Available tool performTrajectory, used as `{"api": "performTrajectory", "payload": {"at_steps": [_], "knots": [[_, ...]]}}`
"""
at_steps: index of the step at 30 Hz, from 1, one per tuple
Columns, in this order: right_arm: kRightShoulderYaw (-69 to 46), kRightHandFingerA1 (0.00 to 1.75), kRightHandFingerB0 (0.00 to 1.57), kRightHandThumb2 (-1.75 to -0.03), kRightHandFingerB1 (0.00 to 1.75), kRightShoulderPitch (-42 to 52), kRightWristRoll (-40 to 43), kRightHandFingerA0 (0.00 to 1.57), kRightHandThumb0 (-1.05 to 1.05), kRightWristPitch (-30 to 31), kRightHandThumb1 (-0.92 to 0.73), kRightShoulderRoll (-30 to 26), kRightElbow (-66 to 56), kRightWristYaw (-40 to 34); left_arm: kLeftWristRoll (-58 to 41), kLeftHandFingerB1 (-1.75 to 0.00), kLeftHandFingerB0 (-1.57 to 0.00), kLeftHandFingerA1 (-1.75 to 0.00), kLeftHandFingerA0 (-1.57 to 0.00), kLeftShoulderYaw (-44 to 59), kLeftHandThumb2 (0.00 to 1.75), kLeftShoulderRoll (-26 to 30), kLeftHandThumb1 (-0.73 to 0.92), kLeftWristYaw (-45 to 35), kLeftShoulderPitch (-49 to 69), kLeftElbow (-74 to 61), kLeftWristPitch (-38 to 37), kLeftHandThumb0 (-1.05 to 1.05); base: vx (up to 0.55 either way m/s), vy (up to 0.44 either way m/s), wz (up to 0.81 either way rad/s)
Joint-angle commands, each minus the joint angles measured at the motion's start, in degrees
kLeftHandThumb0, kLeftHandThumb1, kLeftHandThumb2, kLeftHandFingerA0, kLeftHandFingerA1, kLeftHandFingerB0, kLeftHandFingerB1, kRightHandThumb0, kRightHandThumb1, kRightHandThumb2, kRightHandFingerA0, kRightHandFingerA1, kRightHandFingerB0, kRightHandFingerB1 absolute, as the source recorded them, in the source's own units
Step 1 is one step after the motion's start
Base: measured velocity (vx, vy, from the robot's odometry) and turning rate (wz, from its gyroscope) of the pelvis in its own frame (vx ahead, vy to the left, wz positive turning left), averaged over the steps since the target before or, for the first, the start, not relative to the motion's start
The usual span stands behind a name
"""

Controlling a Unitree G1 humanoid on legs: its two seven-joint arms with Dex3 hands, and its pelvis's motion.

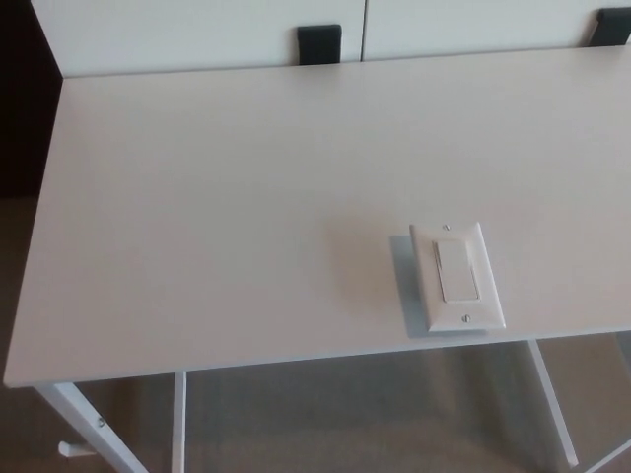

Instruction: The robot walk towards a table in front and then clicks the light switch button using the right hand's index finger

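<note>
White light switch, rectangular plate with a tall rocker paddle and a small screw at top and bottom, lying flat near the front edge of the pale bench, right of centre, neither hand visible

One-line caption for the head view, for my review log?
White light switch lying flat near the front edge of a white table; no robot hand in view.

No part of the robot in the head view

Neither the left arm and hand nor the right arm and hand appear anywhere in the picture, so their pose and the set of their fingers cannot be told from this view.
</note>
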Motion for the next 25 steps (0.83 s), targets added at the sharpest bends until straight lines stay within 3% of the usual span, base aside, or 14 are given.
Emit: {"api": "performTrajectory", "payload": {"at_steps": [1, 6, 8, 12, 13, 14, 15, 23, 24, 25], "knots": [[7.53, 0.6, 0.45, -0.56, 0.41, -7.03, -3.73, 0.45, -0.58, 1.63, -0.49, 1.95, 16.77, -6.2, 9.52, -0.41, -0.37, -0.47, -0.49, -4.26, 0.63, 1.7, 0.43, 8.54, 2.01, 3.24, -15.09, -0.35, 0.0, 0.0, 0.0], [9.29, 0.62, 0.43, -0.55, 0.4, -10.0, -1.02, 0.39, -0.59, -0.09, -0.5, 1.04, 21.95, -5.89, 11.06, -0.41, -0.38, -0.47, -0.51, -5.66, 0.63, 2.93, 0.43, 11.2, 1.15, 5.75, -18.32, -0.36, 0.0, 0.0, 0.0], [9.45, 0.61, 0.38, -0.56, 0.38, -9.43, 0.04, 0.29, -0.57, 2.03, -0.52, 0.72, 20.36, -2.88, 10.65, -0.41, -0.39, -0.47, -0.51, -5.51, 0.63, 3.01, 0.44, 11.39, 1.12, 6.55, -19.2, -0.34, 0.0, 0.0, 0.0], [10.01, 0.56, 0.4, -0.55, 0.38, -9.33, 0.56, 0.31, -0.55, 3.02, -0.52, 0.12, 20.03, -2.43, 10.69, -0.42, -0.39, -0.47, -0.53, -5.71, 0.63, 3.76, 0.44, 11.95, 0.49, 8.66, -21.21, -0.35, 0.0, 0.0, 0.0], [10.21, 0.58, 0.36, -0.8, 0.53, -9.39, 0.48, 0.25, -0.57, 3.06, -0.37, -0.02, 20.13, -2.65, 10.73, -0.42, -0.39, -0.47, -0.53, -5.76, 0.63, 3.81, 0.44, 12.13, 0.29, 9.17, -21.68, -0.35, 0.0, 0.0, 0.0], [10.4, 0.58, 0.36, -0.8, 0.53, -9.38, 0.32, 0.25, -0.57, 3.21, -0.37, -0.16, 20.05, -2.76, 10.78, -0.42, -0.39, -0.47, -0.53, -5.8, 0.63, 3.84, 0.44, 12.32, 0.16, 9.53, -22.01, -0.35, 0.0, 0.0, 0.0], [10.81, 0.57, 0.4, -0.55, 0.38, -10.03, 0.26, 0.3, -0.55, 3.06, -0.52, -0.19, 21.32, -3.46, 10.79, -0.42, -0.4, -0.47, -0.54, -5.84, 0.63, 3.88, 0.44, 12.59, 0.1, 9.99, -22.77, -0.35, 0.0, 0.0, 0.0], [11.89, 0.57, 0.42, -0.54, 0.38, -10.82, 1.47, 0.31, -0.54, 3.99, -0.52, -0.95, 19.65, -2.49, 11.01, -0.42, -0.41, -0.48, -0.55, -6.05, 0.64, 4.18, 0.44, 13.36, -1.45, 12.1, -25.14, -0.36, 0.0, 0.0, 0.0], [12.1, 0.6, 0.38, -0.79, 0.53, -11.16, 1.8, 0.28, -0.57, 3.52, -0.37, -1.2, 19.82, -2.43, 11.18, -0.42, -0.41, -0.47, -0.55, -6.1, 0.64, 4.26, 0.44, 13.6, -1.58, 12.08, -25.35, -0.36, 0.0, 0.0, 0.0], [12.1, 0.6, 0.38, -0.79, 0.53, -11.16, 1.8, 0.28, -0.57, 3.52, -0.37, -1.2, 19.82, -2.43, 11.18, -0.42, -0.41, -0.47, -0.55, -6.1, 0.64, 4.26, 0.44, 13.6, -1.58, 12.08, -25.35, -0.36, 0.0, 0.0, 0.0]]}}
